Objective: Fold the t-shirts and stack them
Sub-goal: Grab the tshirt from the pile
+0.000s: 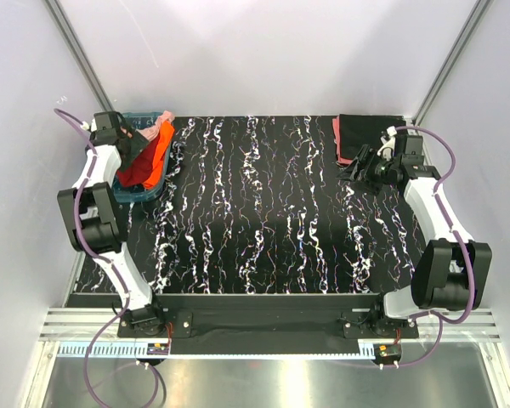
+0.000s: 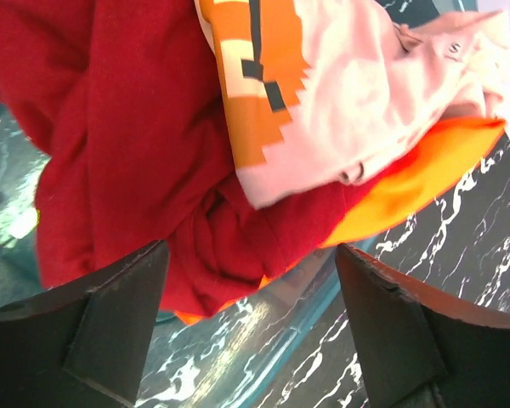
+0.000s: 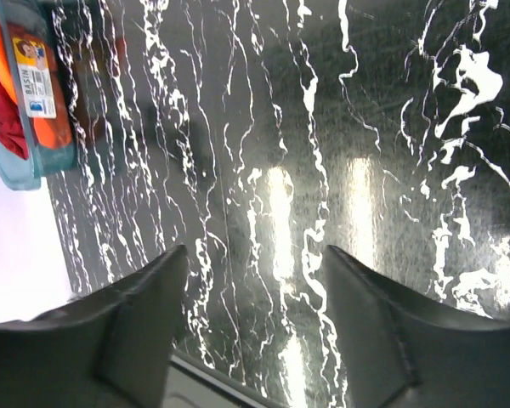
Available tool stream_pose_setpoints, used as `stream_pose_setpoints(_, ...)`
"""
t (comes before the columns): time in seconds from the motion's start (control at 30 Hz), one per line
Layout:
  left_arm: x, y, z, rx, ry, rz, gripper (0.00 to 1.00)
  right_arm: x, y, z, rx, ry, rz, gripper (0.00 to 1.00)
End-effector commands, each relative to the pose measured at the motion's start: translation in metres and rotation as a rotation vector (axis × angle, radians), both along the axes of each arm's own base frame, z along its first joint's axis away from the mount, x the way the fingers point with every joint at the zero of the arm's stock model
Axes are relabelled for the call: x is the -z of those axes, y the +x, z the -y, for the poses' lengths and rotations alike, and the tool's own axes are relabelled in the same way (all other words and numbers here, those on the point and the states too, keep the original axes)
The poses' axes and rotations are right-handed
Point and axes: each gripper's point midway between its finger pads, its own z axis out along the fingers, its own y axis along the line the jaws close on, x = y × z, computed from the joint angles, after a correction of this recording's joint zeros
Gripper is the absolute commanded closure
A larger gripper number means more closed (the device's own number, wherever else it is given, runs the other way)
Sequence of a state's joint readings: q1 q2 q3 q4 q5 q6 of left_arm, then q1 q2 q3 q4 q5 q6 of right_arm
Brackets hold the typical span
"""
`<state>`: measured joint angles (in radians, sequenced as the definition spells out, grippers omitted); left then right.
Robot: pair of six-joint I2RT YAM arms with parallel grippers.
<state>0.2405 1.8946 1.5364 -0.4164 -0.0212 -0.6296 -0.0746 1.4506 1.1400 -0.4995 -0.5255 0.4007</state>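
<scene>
Left claw (image 2: 251,255) hangs over the blue tub (image 1: 140,197) at the upper left of the overhead view, and its wrist camera shows both dark fingers (image 2: 110,331) spread wide with nothing pinched between them. Right beneath that gap lies a crumpled dark red t-shirt (image 2: 110,127), which fills the left half of the wrist picture and bulges over the tub's translucent wall. On top of it, toward the upper right, sits a pale peach t-shirt (image 2: 382,93) with a blocky orange and black print. Under both, an orange t-shirt (image 2: 425,166) pokes out at the right and spills over the tub's edge toward the black, white-veined table (image 1: 255,204). All three garments are bunched up, none of them folded. Across the table, at the upper right of the overhead view, the right claw (image 3: 255,251) hovers just beside a neatly folded black t-shirt (image 1: 370,136). That shirt lies on a salmon pink t-shirt (image 1: 335,136), of which only a thin strip shows along the left side. The right claw is spread too: its wrist camera sees only bare, shiny table between the fingers. The tub, with a label on its wall, appears far off in the upper left corner of that picture.
</scene>
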Motion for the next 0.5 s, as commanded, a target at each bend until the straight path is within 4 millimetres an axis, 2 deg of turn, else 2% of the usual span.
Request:
stream_pose_setpoints(0.0, -0.023, 0.029, -0.002, -0.007, -0.050, 0.102, 0.18, -0.019, 0.001, -0.003, -0.053, -0.013, 0.050, 0.33)
stream_pose_setpoints(0.13, -0.029, 0.035, -0.004, -0.008, -0.035, 0.130, 0.25, -0.018, 0.002, 0.001, -0.045, -0.035, 0.057, 0.33)
stream_pose_setpoints(0.17, -0.037, 0.031, -0.007, -0.023, -0.018, 0.138, 0.26, -0.018, 0.002, 0.001, -0.045, -0.035, 0.056, 0.33)
stream_pose_setpoints(0.27, -0.042, 0.018, -0.015, -0.069, 0.023, 0.145, 0.34, -0.019, 0.004, 0.000, -0.047, -0.031, 0.056, 0.33)
stream_pose_setpoints(0.3, -0.059, 0.010, -0.015, -0.079, 0.042, 0.176, 0.37, -0.018, 0.004, -0.001, -0.050, -0.022, 0.051, 0.33)
stream_pose_setpoints(0.33, -0.048, -0.001, -0.017, -0.095, 0.052, 0.148, 0.43, -0.018, 0.004, -0.001, -0.050, -0.018, 0.047, 0.33)
stream_pose_setpoints(0.4, -0.054, -0.014, -0.027, -0.141, 0.098, 0.146, 0.46, -0.019, 0.004, -0.004, -0.058, -0.005, 0.053, 0.34)
stream_pose_setpoints(0.47, -0.044, -0.023, -0.030, -0.121, 0.127, 0.100, 0.49, -0.017, 0.001, -0.006, -0.060, 0.013, 0.048, 0.34)
